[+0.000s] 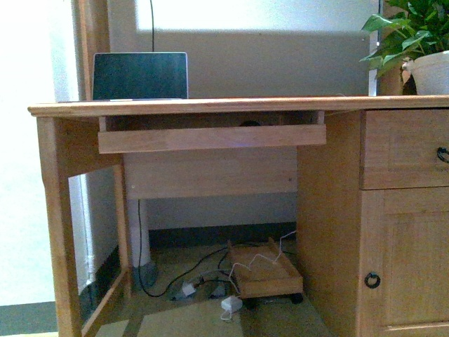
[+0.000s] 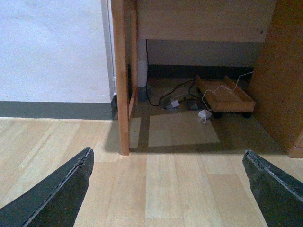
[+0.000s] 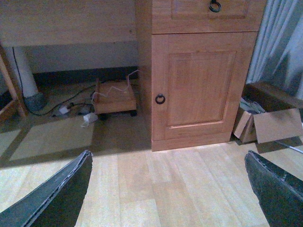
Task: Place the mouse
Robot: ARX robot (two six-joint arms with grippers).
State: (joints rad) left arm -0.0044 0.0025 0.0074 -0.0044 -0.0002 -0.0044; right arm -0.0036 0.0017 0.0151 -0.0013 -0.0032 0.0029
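While the left gripper (image 2: 166, 156) and right gripper (image 3: 168, 156) are shown wide open and empty, the mouse (image 1: 249, 123), seemingly glimpsed behind the pull-out tray (image 1: 210, 138) front, is best approached level.

A laptop (image 1: 140, 76) on the surface (image 1: 245, 106) at left, plant pot (image 1: 431, 72) at right; a wheeled tray (image 1: 265, 275) on the floor beneath

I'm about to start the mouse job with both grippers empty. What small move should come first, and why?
Probably raise the right gripper toward the pull-out shelf under the desktop. Both it and the left gripper are open, empty and low over the floor, while a small dark dome, possibly the mouse, peeks above the shelf's front board.
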